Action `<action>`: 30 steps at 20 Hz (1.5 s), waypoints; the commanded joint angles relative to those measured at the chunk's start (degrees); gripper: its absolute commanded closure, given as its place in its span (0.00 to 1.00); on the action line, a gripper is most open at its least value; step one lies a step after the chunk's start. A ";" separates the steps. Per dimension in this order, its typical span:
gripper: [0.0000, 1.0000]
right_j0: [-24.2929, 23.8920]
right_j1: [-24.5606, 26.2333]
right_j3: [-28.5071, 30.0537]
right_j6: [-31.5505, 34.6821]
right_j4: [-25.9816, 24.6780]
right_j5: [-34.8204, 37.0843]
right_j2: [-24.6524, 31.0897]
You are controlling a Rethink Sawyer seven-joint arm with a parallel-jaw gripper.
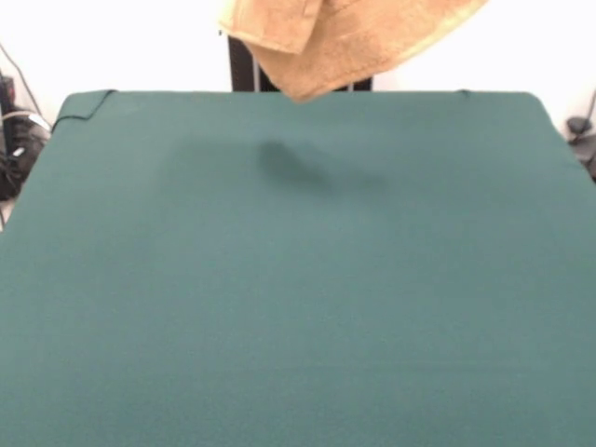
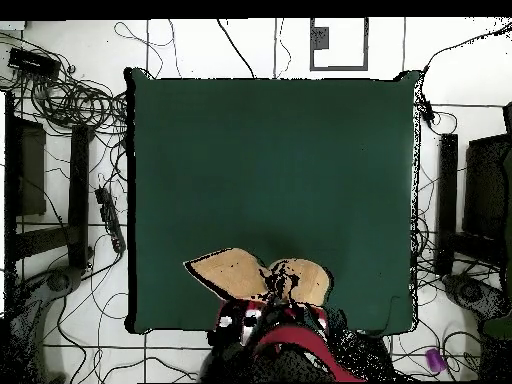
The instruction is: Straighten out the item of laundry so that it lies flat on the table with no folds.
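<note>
The tan-orange towel (image 1: 346,39) hangs bunched in the air at the top of the front view, its lowest corner just above the far edge of the green table (image 1: 298,298). It casts a shadow on the cloth below. In the overhead view the towel (image 2: 234,272) spreads in two lobes over the table's (image 2: 270,160) near edge, by the robot's base. My gripper (image 2: 277,286) sits between the lobes, mostly hidden by the cloth, and holds the towel up. The red and black arm (image 2: 285,338) shows below it. No tag is visible.
Cables and dark equipment (image 2: 70,110) lie on the floor around the table. A dark post of the pedestal (image 1: 242,65) stands behind the towel. The table's corners (image 1: 88,98) are rounded.
</note>
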 commanded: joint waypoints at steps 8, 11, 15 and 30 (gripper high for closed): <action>1.00 1.64 -2.41 18.12 -7.41 4.10 -2.18 -4.68; 1.00 0.67 1.02 22.01 -12.19 6.25 -8.93 -3.49; 1.00 -1.43 5.65 28.62 -19.47 10.25 -20.83 -1.56; 1.00 -14.77 20.76 36.72 -17.59 2.68 -53.33 17.76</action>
